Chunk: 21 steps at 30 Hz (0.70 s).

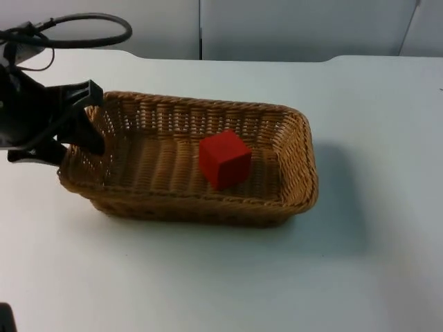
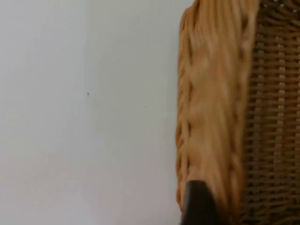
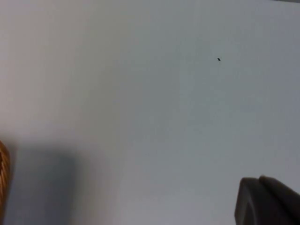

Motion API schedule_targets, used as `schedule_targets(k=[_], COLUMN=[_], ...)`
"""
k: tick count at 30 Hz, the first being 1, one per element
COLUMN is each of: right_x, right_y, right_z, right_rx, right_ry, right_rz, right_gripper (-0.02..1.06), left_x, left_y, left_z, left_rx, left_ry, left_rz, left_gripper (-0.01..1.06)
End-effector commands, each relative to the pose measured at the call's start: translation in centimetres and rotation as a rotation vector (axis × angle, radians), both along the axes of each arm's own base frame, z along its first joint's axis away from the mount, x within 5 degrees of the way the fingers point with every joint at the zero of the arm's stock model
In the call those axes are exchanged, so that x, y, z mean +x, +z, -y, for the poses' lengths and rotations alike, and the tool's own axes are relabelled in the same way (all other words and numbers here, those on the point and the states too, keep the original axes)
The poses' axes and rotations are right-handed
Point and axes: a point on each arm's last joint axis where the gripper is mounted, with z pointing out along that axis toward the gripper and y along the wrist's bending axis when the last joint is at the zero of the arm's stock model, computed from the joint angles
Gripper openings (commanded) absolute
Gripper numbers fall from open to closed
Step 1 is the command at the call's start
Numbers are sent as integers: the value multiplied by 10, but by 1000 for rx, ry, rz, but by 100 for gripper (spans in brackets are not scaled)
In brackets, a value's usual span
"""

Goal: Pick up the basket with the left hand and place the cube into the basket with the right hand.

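I see my left hand (image 1: 86,131) pinching the basket (image 1: 291,166) by its end rim; the red cube (image 1: 224,159) sits inside, mid-basket, well apart from that hand, above the white surface (image 1: 360,277).

A white table (image 1: 360,277) stretches from the near edge to a grey wall (image 1: 291,28) at its far side, its top smooth and plain. A wicker basket (image 1: 291,173) is held above it left of centre, long side running left to right, casting a soft shadow (image 1: 346,200) onto the surface to its right. The same shadow falls across the table in the right wrist view, beside a sliver of the basket's rim. A tiny dark speck (image 3: 219,59) marks the tabletop well apart from the basket.
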Motion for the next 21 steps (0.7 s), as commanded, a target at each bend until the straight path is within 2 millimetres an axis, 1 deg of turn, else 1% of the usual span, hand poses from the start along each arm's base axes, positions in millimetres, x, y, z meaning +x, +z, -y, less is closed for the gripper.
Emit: schedule_targets(k=[1,5,9,11,12,13,15,17,18,19,21], right_x=[-2,-1,-1,-1,-1,-1,-2,-6,-6,-12,-28], right_y=[3,3,3,3,4,4,7,19,19,30,57], right_z=[1,0,-1,-1,-1,-1,0,0,0,1,2], right_rx=[7,22,27,25,22,22,14,9,9,12,19], right_ry=[4,8,8,10,12,12,18,26,26,29,36], right_rz=[12,17,18,18,20,20,42,106,106,155,275], right_gripper=[0,0,0,0,0,0,0,0,0,0,0], left_x=[2,2,2,2,1,1,-2,-5,-5,-8,-16], left_y=[1,1,-1,-4,-4,-4,2,19,19,33,68], left_z=[1,0,-4,-13,-21,-21,-33,-43,-43,-45,-50], left_rx=[-1,13,81,173,224,224,272,315,315,350,417], left_ry=[14,8,-9,-18,-5,-5,39,57,57,46,29], left_rz=[5,10,27,27,10,10,-19,-3,-3,35,140], left_gripper=[63,63,63,63,63,63,61,49,49,38,13])
